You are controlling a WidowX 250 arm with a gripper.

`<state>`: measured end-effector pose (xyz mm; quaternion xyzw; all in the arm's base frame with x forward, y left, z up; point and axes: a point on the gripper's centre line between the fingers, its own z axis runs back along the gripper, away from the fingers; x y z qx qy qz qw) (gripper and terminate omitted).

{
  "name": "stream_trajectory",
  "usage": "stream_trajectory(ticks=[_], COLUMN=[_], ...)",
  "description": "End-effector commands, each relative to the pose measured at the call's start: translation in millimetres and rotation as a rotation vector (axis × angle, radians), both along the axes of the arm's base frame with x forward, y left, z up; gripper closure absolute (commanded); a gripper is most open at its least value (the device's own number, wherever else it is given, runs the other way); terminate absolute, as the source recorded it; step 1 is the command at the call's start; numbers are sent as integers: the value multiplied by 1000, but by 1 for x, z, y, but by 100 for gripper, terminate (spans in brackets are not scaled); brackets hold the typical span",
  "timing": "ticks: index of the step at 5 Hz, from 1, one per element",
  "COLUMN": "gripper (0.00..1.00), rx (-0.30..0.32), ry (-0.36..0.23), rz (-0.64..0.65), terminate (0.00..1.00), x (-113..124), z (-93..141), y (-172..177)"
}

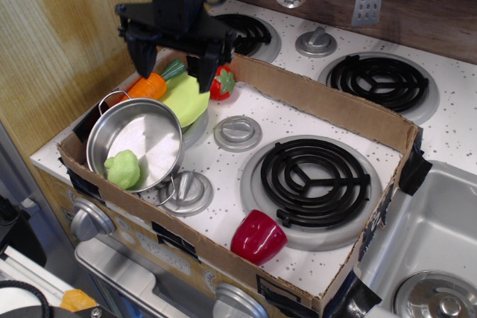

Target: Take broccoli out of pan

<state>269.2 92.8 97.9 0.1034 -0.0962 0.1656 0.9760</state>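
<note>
In the upper left of the frame, the gripper (173, 66) hangs with jaws spread wide, holding nothing, above the carrot (146, 86). At lower left, the broccoli (122, 169) sits against the pan (153, 128)'s near wall, beside the cardboard edge (119, 200).

The pan (138, 138) is shiny polished metal; the broccoli (122, 169) is matt, bumpy plastic. The red pepper (257, 237) is glossy plastic. Rough cardboard walls (328, 106) fence the speckled counter (298, 128).
</note>
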Motion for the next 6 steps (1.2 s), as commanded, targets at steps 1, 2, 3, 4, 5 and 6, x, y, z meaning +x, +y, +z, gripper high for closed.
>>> stream_trajectory(ticks=[1,2,3,4,5,6], gripper=[0,0,0,0,0,0], rx=[21,32,53,89,95,117], ry=[-51,-55,-51,-57,-55,-71], rz=[1,20,28,62,81,98], terminate=[0,0,0,0,0,0], x=[-16,-26,-32,-36,-38,-42], z=[-10,-22,-33,-42,-48,-58], y=[18,22,20,18,19,19])
